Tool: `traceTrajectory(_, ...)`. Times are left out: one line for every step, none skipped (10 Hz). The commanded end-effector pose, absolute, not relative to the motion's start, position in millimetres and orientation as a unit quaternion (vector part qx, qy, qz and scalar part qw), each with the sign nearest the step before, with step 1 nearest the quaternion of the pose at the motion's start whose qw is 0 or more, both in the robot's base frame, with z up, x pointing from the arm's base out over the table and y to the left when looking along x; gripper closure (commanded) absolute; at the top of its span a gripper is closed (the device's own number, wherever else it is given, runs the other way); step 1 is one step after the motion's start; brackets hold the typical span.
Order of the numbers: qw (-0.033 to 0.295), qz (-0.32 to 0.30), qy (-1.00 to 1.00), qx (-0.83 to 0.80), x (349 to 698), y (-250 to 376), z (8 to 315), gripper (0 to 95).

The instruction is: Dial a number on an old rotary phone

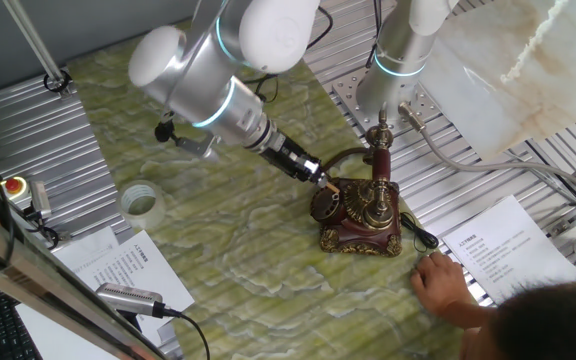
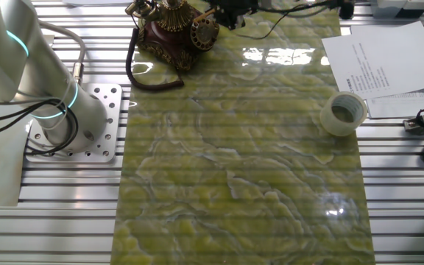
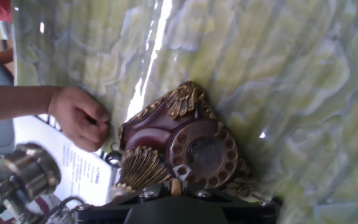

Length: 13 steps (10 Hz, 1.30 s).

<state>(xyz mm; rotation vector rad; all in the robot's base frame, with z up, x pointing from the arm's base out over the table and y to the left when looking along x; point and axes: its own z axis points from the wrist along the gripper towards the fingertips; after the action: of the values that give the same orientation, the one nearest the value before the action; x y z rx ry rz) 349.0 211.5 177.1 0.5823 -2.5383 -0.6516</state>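
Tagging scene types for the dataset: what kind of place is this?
Most likely a robotics lab bench. The arm bolts to a perforated metal baseplate, a green marbled mat covers a slatted aluminium table, and printed sheets lie beside the old rotary phone.

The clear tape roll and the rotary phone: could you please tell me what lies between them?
Nothing does: between the tape roll and the rotary phone only the bare green marbled mat shows, clearest in the other fixed view.

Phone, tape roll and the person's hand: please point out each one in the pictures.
phone (image 3: 201,152), hand view, on the middle of its round dial
tape roll (image 2: 344,113), the other fixed view, on its clear outer wall
person's hand (image 1: 440,280), one fixed view, on the back of the hand
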Motion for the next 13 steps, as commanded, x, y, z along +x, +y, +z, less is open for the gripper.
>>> traceTrajectory(0.23, -0.229, -0.923, 0.209, 350.6, 212.6, 175.2, 95.0)
traceTrajectory(0.229, -0.227, -0.924, 0.204, 349.7, 212.2, 174.7, 95.0)
traceTrajectory(0.227, -0.225, -0.926, 0.202, 349.6, 211.9, 174.8, 95.0)
traceTrajectory(0.217, -0.223, -0.93, 0.197, 350.5, 211.6, 175.2, 95.0)
traceTrajectory(0.213, -0.221, -0.932, 0.193, 350.7, 211.6, 175.0, 95.0)
traceTrajectory(0.212, -0.219, -0.933, 0.193, 350.8, 211.0, 175.0, 95.0)
traceTrajectory(0.21, -0.219, -0.933, 0.193, 350.8, 210.1, 174.2, 95.0)
traceTrajectory(0.208, -0.218, -0.934, 0.192, 351.1, 210.0, 173.2, 95.0)
traceTrajectory(0.208, -0.217, -0.935, 0.19, 351.9, 210.0, 171.9, 95.0)
traceTrajectory(0.208, -0.215, -0.935, 0.19, 352.6, 209.9, 169.3, 95.0)
traceTrajectory(0.207, -0.213, -0.936, 0.19, 352.8, 209.7, 167.2, 95.0)
traceTrajectory(0.206, -0.212, -0.936, 0.189, 352.9, 209.6, 166.8, 95.0)
traceTrajectory(0.206, -0.211, -0.937, 0.189, 353.6, 209.6, 166.1, 95.0)
